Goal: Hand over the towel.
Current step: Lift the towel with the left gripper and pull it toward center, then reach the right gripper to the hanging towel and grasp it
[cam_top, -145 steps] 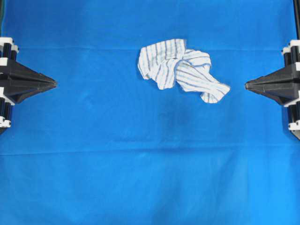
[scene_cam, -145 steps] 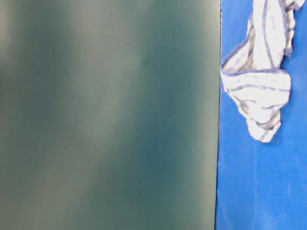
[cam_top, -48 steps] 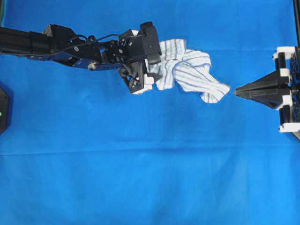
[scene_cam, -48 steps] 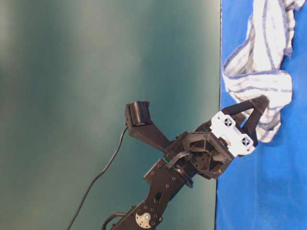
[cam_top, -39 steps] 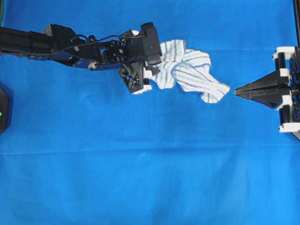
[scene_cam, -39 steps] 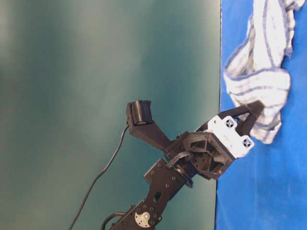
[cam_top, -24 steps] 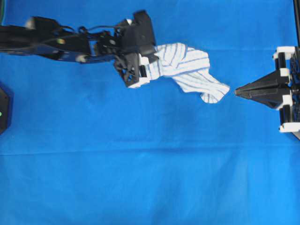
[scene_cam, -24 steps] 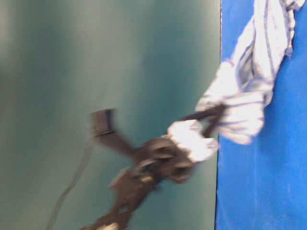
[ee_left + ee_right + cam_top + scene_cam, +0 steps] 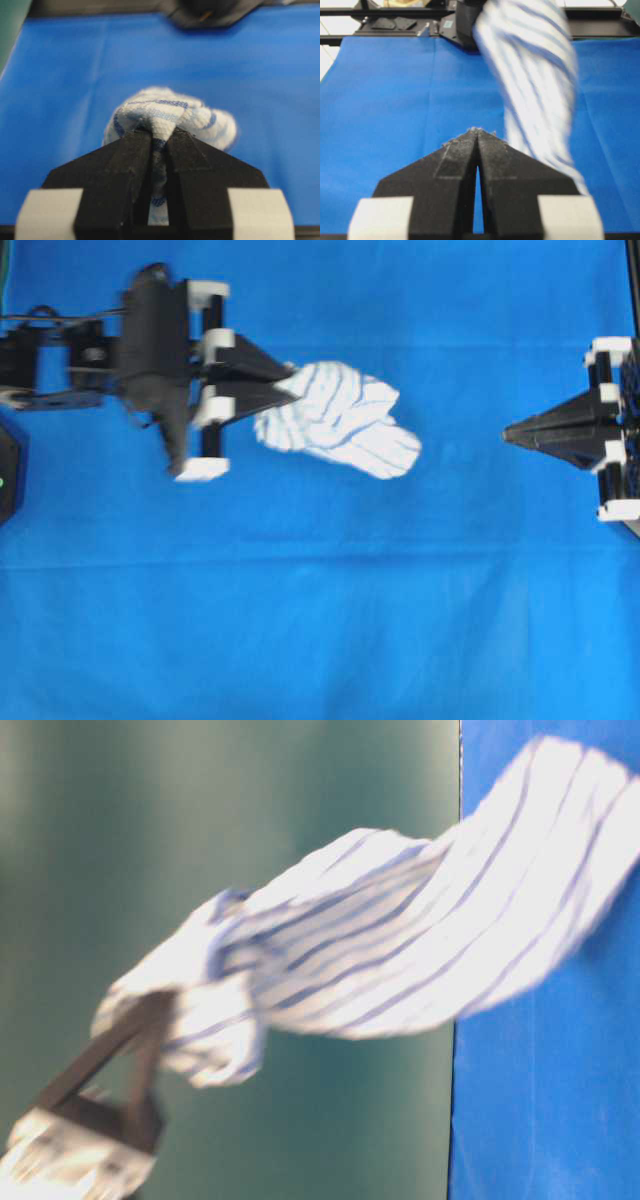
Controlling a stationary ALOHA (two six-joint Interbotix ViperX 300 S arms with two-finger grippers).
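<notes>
Lifted since a second ago, the towel (image 9: 335,420) now hangs from the left gripper (image 9: 285,383), which has pulled back toward 9 o'clock in the overhead view. Its jaws are clamped on one bunched end of the towel. The towel is white with thin blue-grey stripes, motion-blurred, trailing from the jaws toward 4 o'clock above the blue cloth (image 9: 320,620) covering the counter. At 3 o'clock, well apart from the towel's free end, the right gripper (image 9: 508,432) sits with its jaws together, holding nothing. Nothing lies between it and the towel.
</notes>
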